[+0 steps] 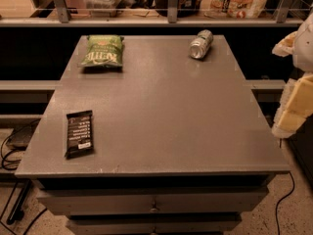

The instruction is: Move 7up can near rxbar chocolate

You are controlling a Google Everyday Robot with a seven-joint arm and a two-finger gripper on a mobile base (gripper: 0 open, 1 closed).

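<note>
The 7up can (201, 44) lies on its side at the far right of the grey table (166, 111), its shiny top facing the front. The rxbar chocolate (79, 133), a flat black bar with white lettering, lies at the front left of the table. My gripper (292, 112) is at the right edge of the view, beside and off the table's right edge. It is well apart from the can and holds nothing that I can see.
A green crinkled chip bag (102, 51) lies at the far left of the table. A shelf with bags and containers (234, 1) runs behind the table. Drawers (154, 204) sit below the tabletop. Cables (10, 151) lie on the floor at left.
</note>
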